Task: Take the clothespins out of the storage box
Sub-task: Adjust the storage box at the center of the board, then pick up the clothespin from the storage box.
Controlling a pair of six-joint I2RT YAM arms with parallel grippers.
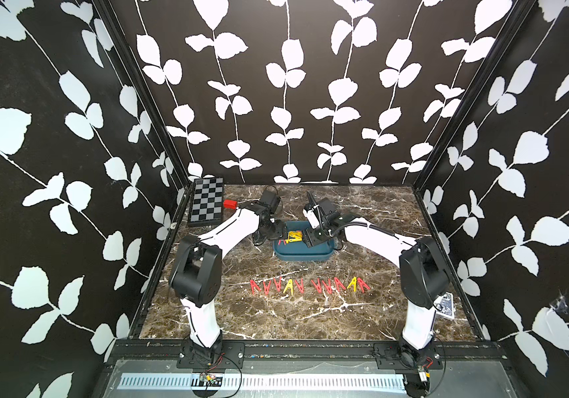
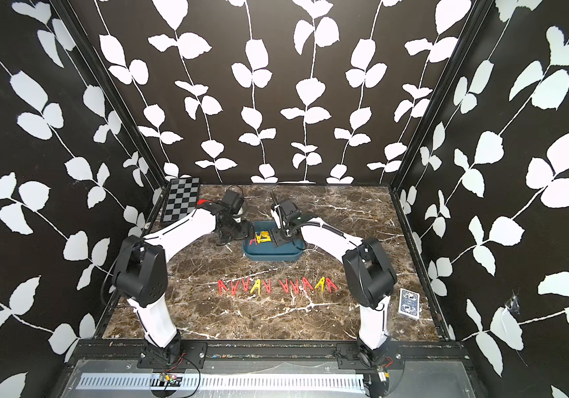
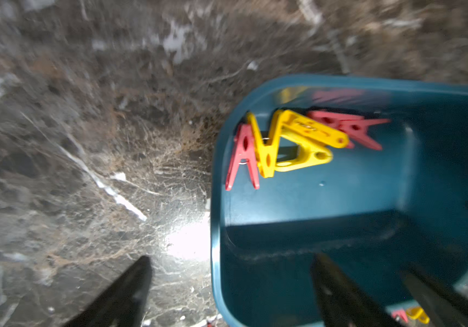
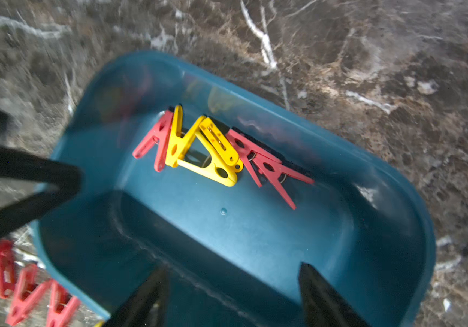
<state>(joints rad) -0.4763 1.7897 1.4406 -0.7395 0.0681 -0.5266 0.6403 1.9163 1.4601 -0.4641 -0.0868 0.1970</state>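
Note:
The teal storage box [image 1: 302,255] [image 2: 269,256] sits mid-table. Several clothespins [image 3: 289,141] [image 4: 215,153], red and yellow, lie tangled on its floor against one wall. More clothespins [image 1: 307,285] [image 2: 276,286] stand in a row on the marble in front of the box. My left gripper [image 3: 232,283] is open and straddles the box's rim [image 3: 215,254], one finger outside over the marble and one inside. My right gripper [image 4: 234,288] hangs over the box's bare floor, open, with nothing between its fingers. In both top views the two grippers [image 1: 277,233] [image 1: 310,238] flank the pile.
A checkerboard [image 1: 206,201] and a small red block [image 1: 230,204] lie at the back left. A blue card deck [image 2: 409,303] lies front right near the right arm's base. Patterned walls close in three sides.

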